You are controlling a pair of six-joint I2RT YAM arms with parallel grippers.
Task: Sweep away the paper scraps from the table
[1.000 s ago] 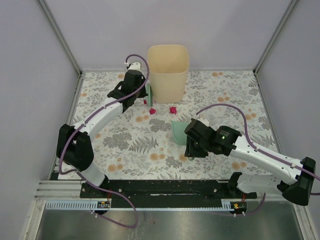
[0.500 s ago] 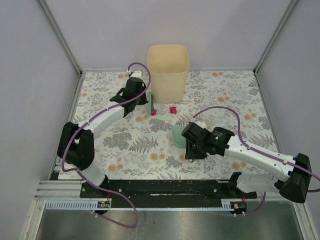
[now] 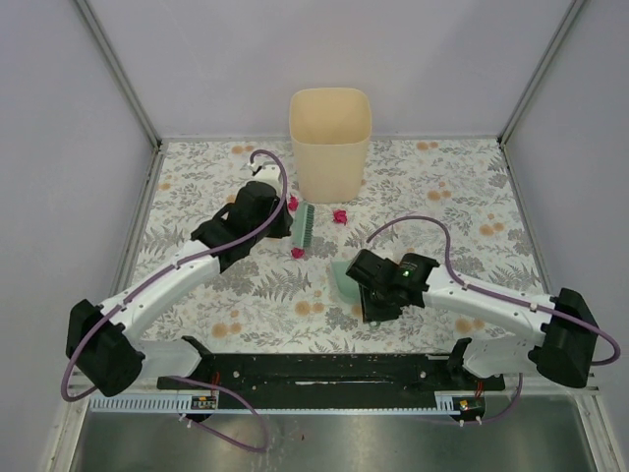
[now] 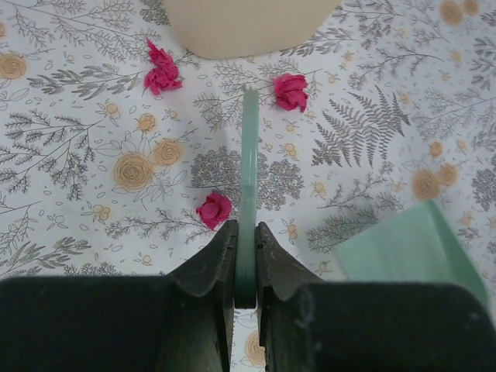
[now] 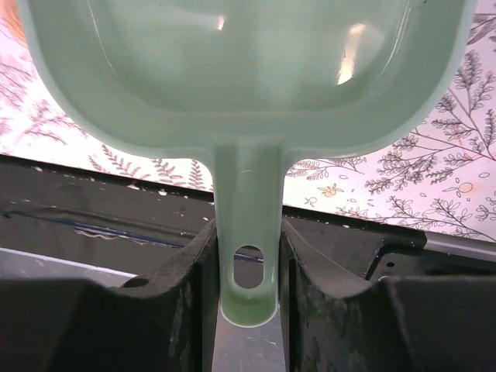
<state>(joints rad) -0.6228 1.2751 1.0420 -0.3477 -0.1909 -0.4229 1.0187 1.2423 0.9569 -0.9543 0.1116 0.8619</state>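
Observation:
My left gripper [image 3: 287, 224] is shut on the thin handle of a green brush [image 3: 305, 227], which shows edge-on in the left wrist view [image 4: 249, 163]. Three magenta paper scraps lie on the table [image 3: 442, 197]: one [image 3: 292, 204] left of the brush near the bin, one [image 3: 340, 214] to its right, one [image 3: 298, 253] just in front. The left wrist view shows them too [image 4: 162, 74] [image 4: 291, 91] [image 4: 215, 209]. My right gripper [image 3: 368, 290] is shut on the handle of a green dustpan [image 3: 345, 279], whose pan looks empty in the right wrist view [image 5: 248, 70].
A beige bin [image 3: 330, 138] stands at the back centre, right behind the brush and scraps. Metal rails frame the table; the black base rail [image 3: 314, 369] runs along the near edge. Grey walls close in the left, right and back.
My left arm pulled the brush from beside the bin toward the near side, and one scrap came with it. My right arm lowered the dustpan slightly.

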